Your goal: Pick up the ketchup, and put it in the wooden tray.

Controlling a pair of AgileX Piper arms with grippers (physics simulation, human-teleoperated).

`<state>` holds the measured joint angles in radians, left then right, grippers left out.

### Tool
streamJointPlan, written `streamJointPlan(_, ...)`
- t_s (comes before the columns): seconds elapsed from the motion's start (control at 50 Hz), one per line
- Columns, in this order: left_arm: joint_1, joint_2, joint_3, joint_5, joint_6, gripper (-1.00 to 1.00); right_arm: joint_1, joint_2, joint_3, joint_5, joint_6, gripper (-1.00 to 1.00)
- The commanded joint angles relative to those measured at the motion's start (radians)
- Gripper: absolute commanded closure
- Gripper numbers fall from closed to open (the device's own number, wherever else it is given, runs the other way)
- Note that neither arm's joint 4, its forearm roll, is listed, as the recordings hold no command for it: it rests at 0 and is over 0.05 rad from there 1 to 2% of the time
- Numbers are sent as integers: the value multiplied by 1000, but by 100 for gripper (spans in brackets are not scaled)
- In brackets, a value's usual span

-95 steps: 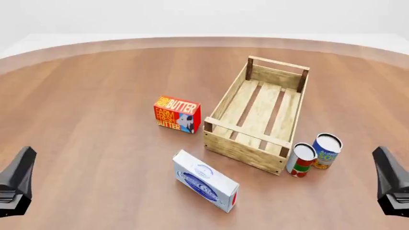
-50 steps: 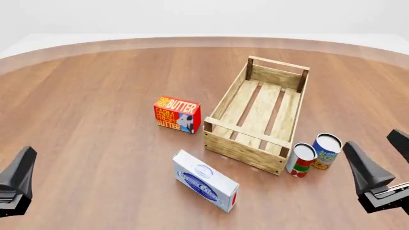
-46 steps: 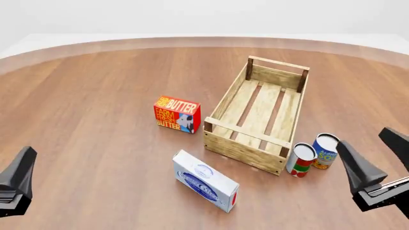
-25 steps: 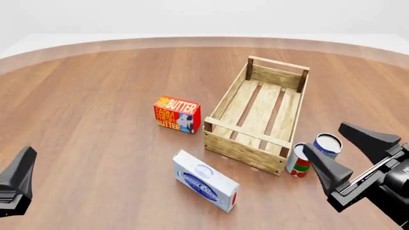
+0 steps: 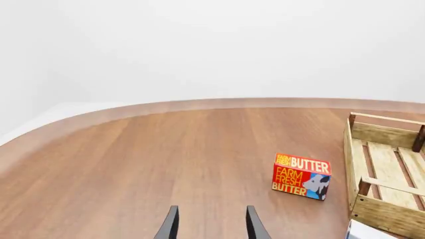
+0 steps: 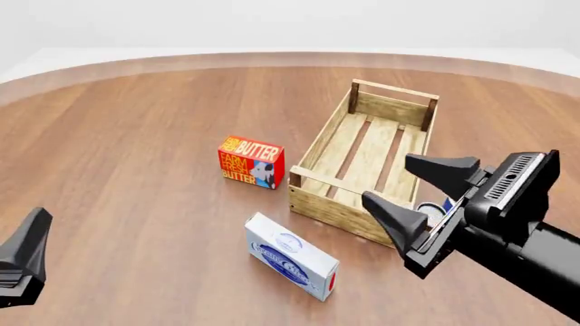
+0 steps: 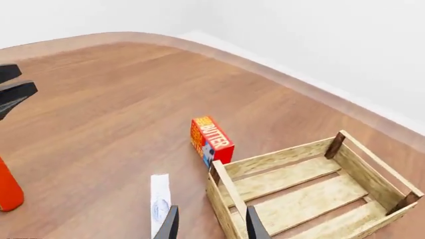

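The ketchup is out of the front view. In the right wrist view a red-orange slanted shape (image 7: 8,186) at the picture's edge looks like part of it; no cap or label shows. The wooden tray (image 6: 322,139) stands empty right of centre, also seen in the left wrist view (image 5: 375,215) and the right wrist view (image 7: 265,162). My right gripper (image 6: 399,182) is open and empty, over the tray's near right corner (image 7: 211,226). My left gripper (image 6: 23,261) is open and empty at the near left, far from the tray (image 5: 211,229).
A red butter box (image 6: 251,161) stands left of the tray. A white and blue box (image 6: 290,255) lies in front of the tray. A blue can (image 6: 441,207) peeks out behind my right gripper. The red-and-white can is partly hidden.
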<state>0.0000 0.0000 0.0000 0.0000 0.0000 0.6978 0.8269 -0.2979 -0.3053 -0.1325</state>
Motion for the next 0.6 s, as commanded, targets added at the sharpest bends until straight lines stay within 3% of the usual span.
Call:
streamJointPlan(0.02,0,0,0,0,0,-100,89,184,-118,-2,6,-100)
streamJointPlan(0.36,0,0,0,0,0,-100,230,358,-289,89,-18,-100)
streamJointPlan(0.6,0,0,0,0,0,-100,293,462,-341,85,-32,-100)
